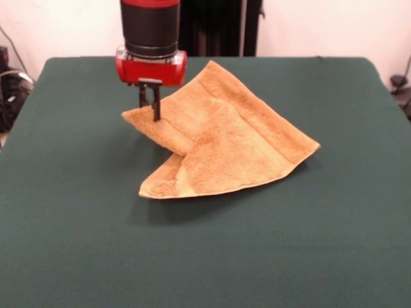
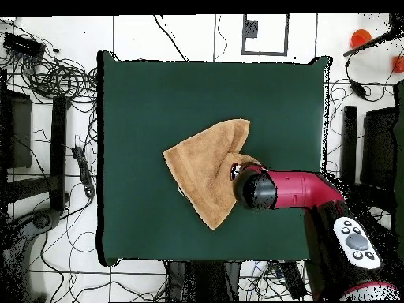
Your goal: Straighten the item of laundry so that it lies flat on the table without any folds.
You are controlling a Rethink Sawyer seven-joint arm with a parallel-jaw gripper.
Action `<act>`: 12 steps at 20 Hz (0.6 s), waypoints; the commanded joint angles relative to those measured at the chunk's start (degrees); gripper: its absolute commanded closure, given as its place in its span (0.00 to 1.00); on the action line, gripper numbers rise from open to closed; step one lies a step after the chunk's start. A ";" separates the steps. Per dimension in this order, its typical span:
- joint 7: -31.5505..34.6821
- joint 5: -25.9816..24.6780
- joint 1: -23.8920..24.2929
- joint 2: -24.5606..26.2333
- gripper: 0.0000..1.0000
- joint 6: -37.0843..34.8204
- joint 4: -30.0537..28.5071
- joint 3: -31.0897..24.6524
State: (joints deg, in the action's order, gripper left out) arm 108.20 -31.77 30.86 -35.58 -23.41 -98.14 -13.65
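Observation:
The golden-tan towel [image 1: 225,144] lies near the middle of the dark green table [image 1: 77,244], folded over itself into a rough triangle. My gripper [image 1: 150,106] hangs from the red and black arm and is shut on the towel's left corner. That corner is held a little above the table, with its shadow beneath it. In the overhead view the towel [image 2: 205,167] lies at the table's [image 2: 142,102] centre. The arm's wrist [image 2: 256,189] covers the towel's right edge and hides the fingers. No white label shows.
Bare green table surrounds the towel on all sides. Off the table, cables and equipment cover the floor [image 2: 55,79] around its edges. The arm's body [image 2: 347,237] reaches in from the lower right of the overhead view.

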 commanded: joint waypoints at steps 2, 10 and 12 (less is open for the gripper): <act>4.72 3.76 -5.86 -2.73 1.00 -8.90 -1.90 0.16; 5.22 4.75 -8.12 -4.02 1.00 -9.60 -1.36 1.70; 5.51 5.07 -8.49 -4.46 1.00 -9.63 -1.62 2.05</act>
State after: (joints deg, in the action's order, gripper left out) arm 108.20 -29.16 25.20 -39.90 -28.11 -98.17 -11.77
